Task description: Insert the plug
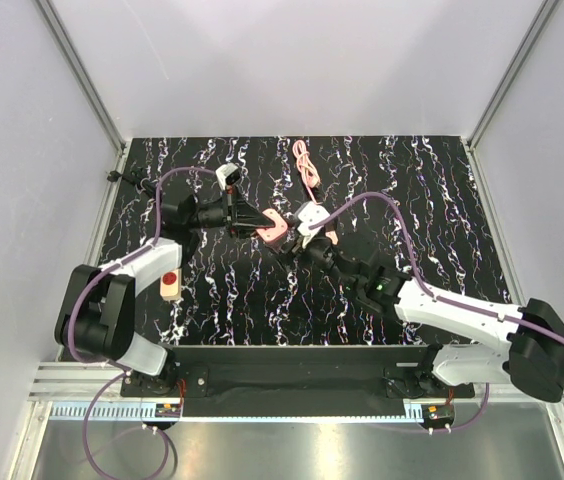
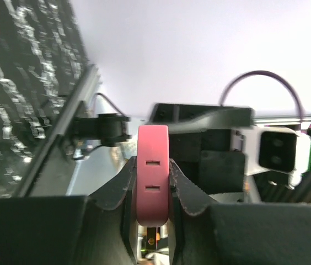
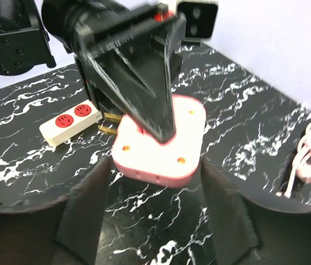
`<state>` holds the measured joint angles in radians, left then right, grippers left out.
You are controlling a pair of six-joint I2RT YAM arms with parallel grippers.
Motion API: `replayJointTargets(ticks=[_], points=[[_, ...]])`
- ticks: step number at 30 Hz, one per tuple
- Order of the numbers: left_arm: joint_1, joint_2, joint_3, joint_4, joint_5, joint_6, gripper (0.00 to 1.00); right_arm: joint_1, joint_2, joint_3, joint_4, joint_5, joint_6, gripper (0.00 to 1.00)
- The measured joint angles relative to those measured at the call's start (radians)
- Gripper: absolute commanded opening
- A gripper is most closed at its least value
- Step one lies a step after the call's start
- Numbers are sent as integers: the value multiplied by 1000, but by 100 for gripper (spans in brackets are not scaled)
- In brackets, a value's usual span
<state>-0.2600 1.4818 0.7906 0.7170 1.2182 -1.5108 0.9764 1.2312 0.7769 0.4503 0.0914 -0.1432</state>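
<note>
The pink blocky plug (image 1: 275, 229) hangs above the middle of the black marbled table. My left gripper (image 1: 261, 227) is shut on it. In the left wrist view the plug's pink edge (image 2: 153, 171) is pinched between the two black fingers of the left gripper (image 2: 153, 190). In the right wrist view the plug (image 3: 169, 152) shows its flat pale face and brass prongs (image 3: 107, 122) pointing left, with a left finger (image 3: 144, 83) across its top. My right gripper (image 3: 155, 168) is open, one fingertip on each side of the plug's near edge; it also shows from above (image 1: 302, 241).
A beige strip with red sockets (image 1: 169, 285) lies near the left arm and also shows in the right wrist view (image 3: 70, 120). A coiled pink cord (image 1: 307, 165) lies at the back of the table (image 1: 412, 200). Grey walls enclose the table.
</note>
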Motion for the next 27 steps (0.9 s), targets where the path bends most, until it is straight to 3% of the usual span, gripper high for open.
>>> replayJointTargets(ticks=[3, 6, 8, 11, 12, 15, 20, 27], points=[[-8, 12, -2, 113, -7, -74, 0, 0, -18, -35, -3, 13, 89, 80], [-12, 2, 6, 114, -26, -41, 0, 0, -55, -89, -21, 20, 234, 80], [-12, -23, 32, 9, -52, 41, 0, 0, -98, -135, -22, 19, 335, 79], [-16, -89, 101, -212, -126, 225, 0, -5, -165, -177, -21, -1, 462, 69], [-17, -112, 114, -250, -149, 265, 0, -10, -182, -178, -21, -13, 502, 62], [-24, -200, 125, -291, -204, 346, 0, -50, -218, -170, 2, -85, 610, 56], [-39, -270, 118, -258, -262, 369, 0, -153, -218, -137, 79, -229, 806, 56], [-86, -288, 103, -247, -324, 377, 0, -188, -79, -47, 268, -418, 972, 58]])
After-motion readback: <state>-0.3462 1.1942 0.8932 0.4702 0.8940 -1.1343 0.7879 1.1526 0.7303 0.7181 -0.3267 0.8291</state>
